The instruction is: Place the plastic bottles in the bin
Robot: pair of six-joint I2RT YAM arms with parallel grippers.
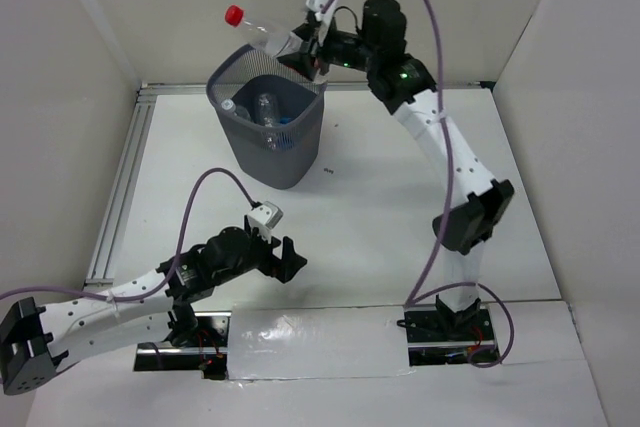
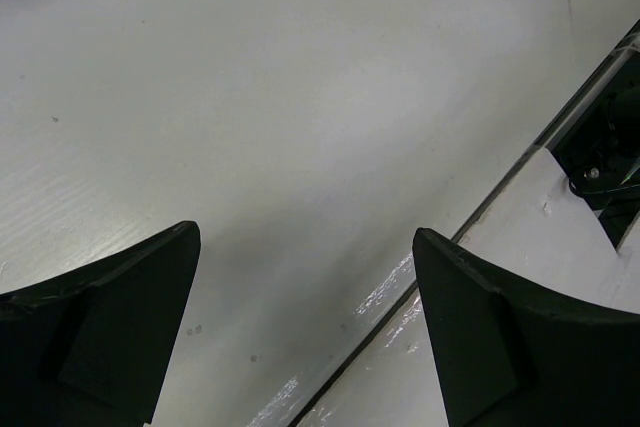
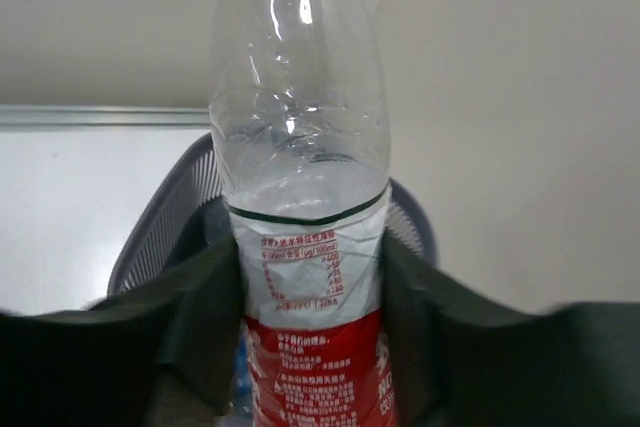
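A clear plastic bottle [image 1: 258, 32] with a red cap and a red label is held tilted above the far rim of the bin [image 1: 283, 165], cap pointing up and left. My right gripper [image 1: 305, 47] is opening around its labelled lower part. In the right wrist view the bottle [image 3: 300, 147] fills the gap of the right gripper [image 3: 310, 247], both fingers pressed on its label, with the grey mesh bin [image 3: 165, 217] behind and below. Clear bottles [image 1: 265, 107] lie inside the bin. My left gripper [image 1: 290, 257] hangs open and empty low over the table; the left gripper [image 2: 305, 234] has only bare table between its fingers.
White walls close in the table at the back and both sides. An aluminium rail [image 1: 120, 187] runs along the left edge. A taped strip [image 1: 310, 332] crosses the front between the arm bases, and its seam [image 2: 440, 247] lies under the left gripper.
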